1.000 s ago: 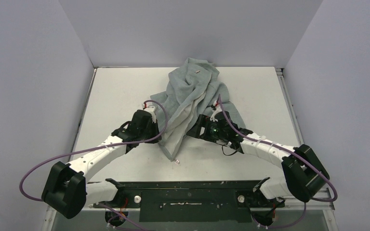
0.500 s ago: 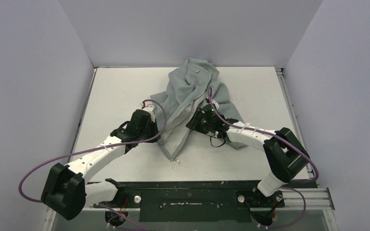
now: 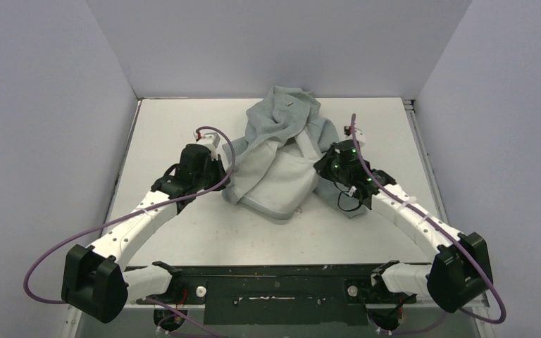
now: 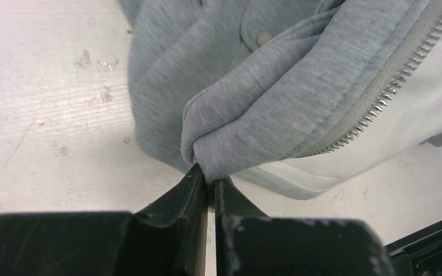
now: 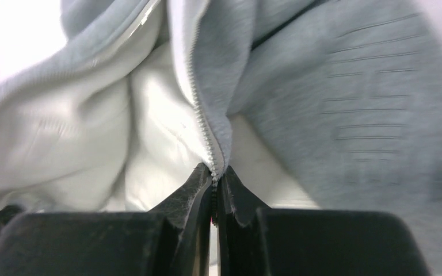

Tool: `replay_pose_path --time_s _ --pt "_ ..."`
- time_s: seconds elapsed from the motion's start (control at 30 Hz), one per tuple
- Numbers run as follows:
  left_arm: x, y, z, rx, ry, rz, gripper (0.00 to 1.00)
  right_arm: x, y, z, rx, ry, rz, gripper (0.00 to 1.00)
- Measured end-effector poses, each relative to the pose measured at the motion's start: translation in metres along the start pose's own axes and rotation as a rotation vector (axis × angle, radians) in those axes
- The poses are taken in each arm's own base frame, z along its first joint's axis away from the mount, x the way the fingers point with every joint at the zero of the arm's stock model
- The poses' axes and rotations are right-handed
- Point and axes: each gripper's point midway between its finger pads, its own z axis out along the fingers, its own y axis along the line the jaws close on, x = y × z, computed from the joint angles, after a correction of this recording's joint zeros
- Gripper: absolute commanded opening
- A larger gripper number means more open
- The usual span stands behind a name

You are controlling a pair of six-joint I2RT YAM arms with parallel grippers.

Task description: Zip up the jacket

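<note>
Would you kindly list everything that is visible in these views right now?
jacket: one, light grey, crumpled from the table's middle to its far edge, unzipped
zipper: one, pale, along the jacket's front edge
table: one, white, under everything
walls: three, pale grey, around the table
base rail: one, dark, near edge
left arm: one, white and black, jaws shut on a jacket fold
right arm: one, white and black, jaws shut on the jacket's zipper edge

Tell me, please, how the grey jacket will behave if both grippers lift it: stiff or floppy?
Probably floppy: the jacket lies in soft folds and bunches where the left gripper pinches it. It would likely sag between the grips, since the right gripper holds only its zipper edge.
</note>
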Motion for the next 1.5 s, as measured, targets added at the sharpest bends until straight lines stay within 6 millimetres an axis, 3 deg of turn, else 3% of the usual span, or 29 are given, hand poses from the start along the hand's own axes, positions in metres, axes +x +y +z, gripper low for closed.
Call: replay_pose_path --time_s 0.13,0.2,0.37,0.5,0.6,0.77,0.87,0.97,1.1,1.2,1.4,1.5 --pt "-0.011 0.005 -0.002 -0.012 -0.025 -0.013 0.00 -0.030 -0.046 -0.020 0.133 -0.034 -0.021 0.00" --pt "-0.012 0.007 -0.002 -0.016 -0.026 -0.018 0.00 -0.045 -0.057 -0.031 0.187 -0.043 -0.054 0.00" --pt "-0.011 0.004 -0.002 0.008 -0.018 -0.020 0.00 -0.077 -0.047 -0.054 0.199 -0.077 -0.140 0.00" --pt "-0.007 -0.003 -0.001 0.053 -0.003 -0.019 0.00 -0.080 -0.022 -0.055 0.141 -0.053 -0.196 0.00" --pt "0.002 -0.004 0.000 0.068 0.018 -0.021 0.00 -0.045 0.016 -0.037 0.074 0.036 -0.280 0.05" --pt "0.019 0.004 0.001 0.055 0.045 -0.035 0.00 0.056 0.078 -0.001 -0.085 0.246 -0.368 0.25" --pt "0.030 0.012 0.002 0.030 0.061 -0.052 0.00 0.107 0.093 0.013 -0.194 0.351 -0.332 0.52" --pt "0.044 0.019 0.004 0.009 0.083 -0.071 0.00 0.126 0.096 0.018 -0.257 0.402 -0.277 0.62" --pt "0.055 0.023 0.005 -0.003 0.102 -0.089 0.00 0.109 0.110 0.014 -0.329 0.362 -0.237 0.64" --pt "0.056 0.023 0.006 -0.001 0.100 -0.100 0.00 0.081 0.108 0.001 -0.351 0.293 -0.211 0.64" --pt "0.054 0.021 0.009 0.014 0.091 -0.108 0.00 0.016 0.072 -0.022 -0.261 0.115 -0.200 0.66" --pt "0.055 0.020 0.012 0.016 0.095 -0.110 0.00 -0.001 0.042 -0.027 -0.172 0.059 -0.198 0.66"
